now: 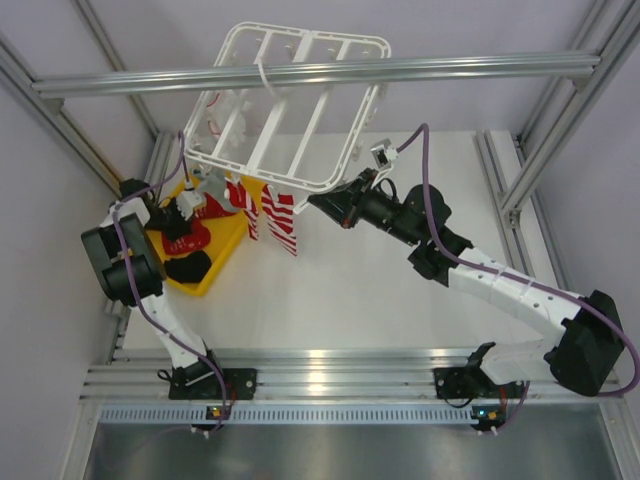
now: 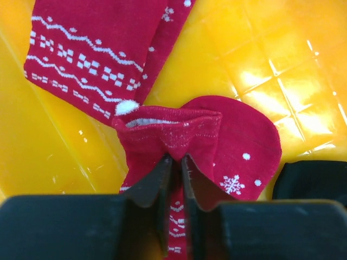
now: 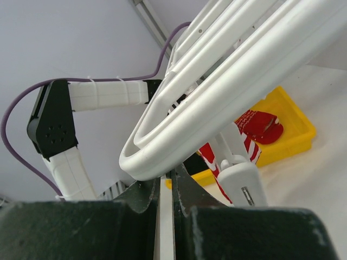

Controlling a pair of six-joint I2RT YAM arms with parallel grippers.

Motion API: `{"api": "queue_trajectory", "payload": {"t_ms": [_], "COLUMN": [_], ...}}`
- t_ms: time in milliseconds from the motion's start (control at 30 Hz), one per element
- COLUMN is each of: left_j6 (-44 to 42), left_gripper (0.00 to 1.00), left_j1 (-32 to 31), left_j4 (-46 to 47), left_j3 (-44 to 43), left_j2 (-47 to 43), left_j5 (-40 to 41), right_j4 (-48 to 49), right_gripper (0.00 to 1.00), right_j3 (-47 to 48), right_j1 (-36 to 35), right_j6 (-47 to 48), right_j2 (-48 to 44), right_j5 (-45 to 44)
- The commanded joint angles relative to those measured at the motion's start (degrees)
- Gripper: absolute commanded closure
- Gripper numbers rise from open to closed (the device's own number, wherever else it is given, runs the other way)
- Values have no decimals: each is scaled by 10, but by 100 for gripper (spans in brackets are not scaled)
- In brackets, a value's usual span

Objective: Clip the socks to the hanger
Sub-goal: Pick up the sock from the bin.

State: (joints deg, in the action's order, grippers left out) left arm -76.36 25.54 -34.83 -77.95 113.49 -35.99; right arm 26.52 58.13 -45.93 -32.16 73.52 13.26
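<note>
From above, one hanger (image 1: 270, 178) hangs tilted under a grey beam (image 1: 460, 68), and two striped socks (image 1: 281, 222) dangle from its near edge. My left gripper (image 1: 186, 206) is down in the single yellow tray (image 1: 226, 262). My right gripper (image 1: 318, 200) meets the hanger's near right corner.

At my left wrist, the left gripper (image 2: 176, 162) is pinched tight on the bunched cuff of a red sock (image 2: 179, 132) (snowflakes dot the rounded part beside it) lying in the yellow tray (image 2: 271, 54). A second one, a patterned sock (image 2: 92, 49), lies flat beyond it and touches it. A dark item (image 2: 312, 181) sits at the right edge.

At my right wrist, the right gripper (image 3: 167, 181) has its jaws squeezed on a thin white strip, seemingly part of the hanger (image 3: 217, 103), whose rounded corner is just above. One clip (image 3: 244, 183) hangs beside it in front of the striped socks (image 3: 210, 158). Farther off, the yellow tray (image 3: 295, 138) holds the red sock (image 3: 263, 123).
</note>
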Motion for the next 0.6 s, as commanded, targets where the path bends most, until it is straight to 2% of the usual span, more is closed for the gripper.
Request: {"api": "queue_trajectory", "payload": {"t_ms": [0, 167, 267, 467, 567], "left_j6": [-21, -27, -27, 2, -25], "left_gripper": [88, 100, 100, 100, 100], "left_j1": [-5, 2, 19, 91, 122], "left_j4": [-15, -52, -88, -106, -140], "left_j3": [-5, 18, 39, 95, 117], "left_j2": [-5, -59, -96, -197, -237], "left_j5": [-7, -47, -73, -150, -188], "right_j4": [11, 7, 5, -2, -7], "right_gripper": [100, 100, 100, 100, 100], "right_j3": [1, 4, 8, 12, 15], "right_j1": [14, 15, 15, 15, 15], "right_j6": [0, 3, 8, 14, 13], "right_j2": [4, 1, 1, -2, 1], "right_j5": [-18, -18, -18, -17, -18]}}
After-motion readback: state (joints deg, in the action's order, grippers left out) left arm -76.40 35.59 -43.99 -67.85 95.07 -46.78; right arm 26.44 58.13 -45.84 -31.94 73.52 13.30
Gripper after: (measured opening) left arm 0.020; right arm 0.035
